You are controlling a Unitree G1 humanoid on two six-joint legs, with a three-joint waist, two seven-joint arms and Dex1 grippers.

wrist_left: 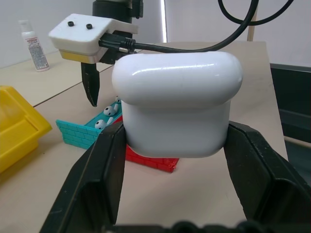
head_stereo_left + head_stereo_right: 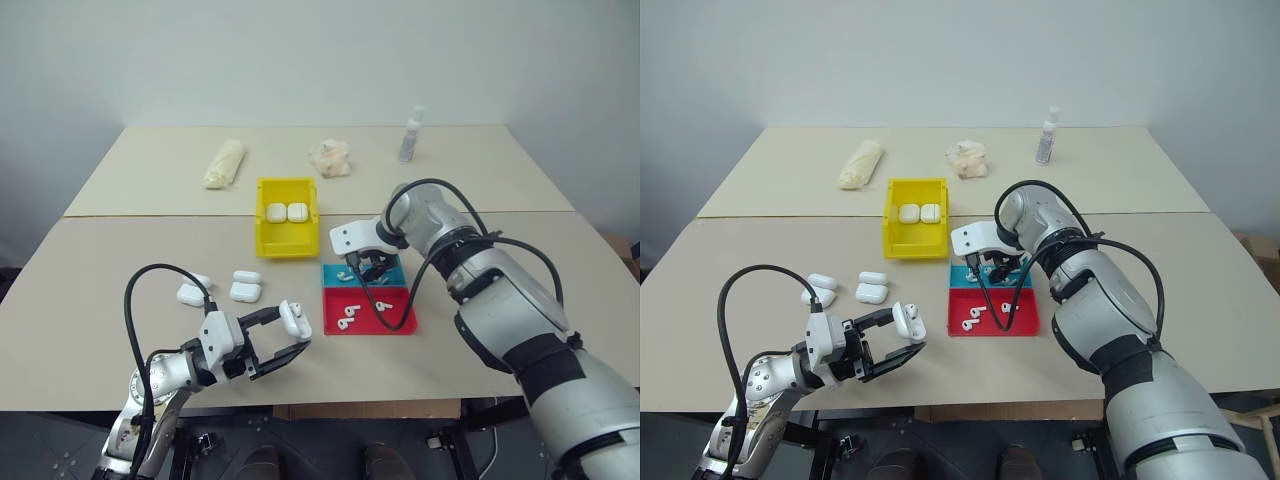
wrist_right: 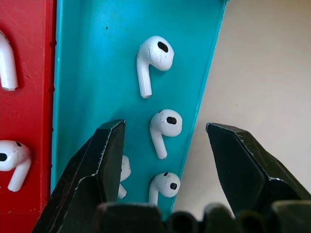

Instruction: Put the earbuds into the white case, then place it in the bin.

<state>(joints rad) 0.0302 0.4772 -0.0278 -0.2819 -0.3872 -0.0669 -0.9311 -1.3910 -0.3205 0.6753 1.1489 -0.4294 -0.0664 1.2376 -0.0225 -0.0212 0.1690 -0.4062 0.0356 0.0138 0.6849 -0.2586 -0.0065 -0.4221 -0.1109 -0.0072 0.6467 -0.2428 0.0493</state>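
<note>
My left gripper point(image 2: 288, 338) is shut on a white case point(image 1: 177, 102), holding it just above the table's front edge. My right gripper point(image 3: 164, 127) points steeply down and hangs open over the blue tray point(image 2: 390, 277). Several earbuds point(image 3: 154, 56) lie loose in that tray, one of them directly between the black fingers point(image 3: 104, 160). More earbuds point(image 2: 347, 316) lie in the red tray point(image 2: 400, 322) beside it. The yellow bin point(image 2: 285, 248) stands behind the trays with two white cases point(image 2: 287, 212) inside.
Two loose white cases point(image 2: 245, 288) lie on the table left of the trays. At the back are a rolled cloth bag point(image 2: 224, 163), a crumpled wrapper point(image 2: 331, 158) and a small bottle point(image 2: 410, 135).
</note>
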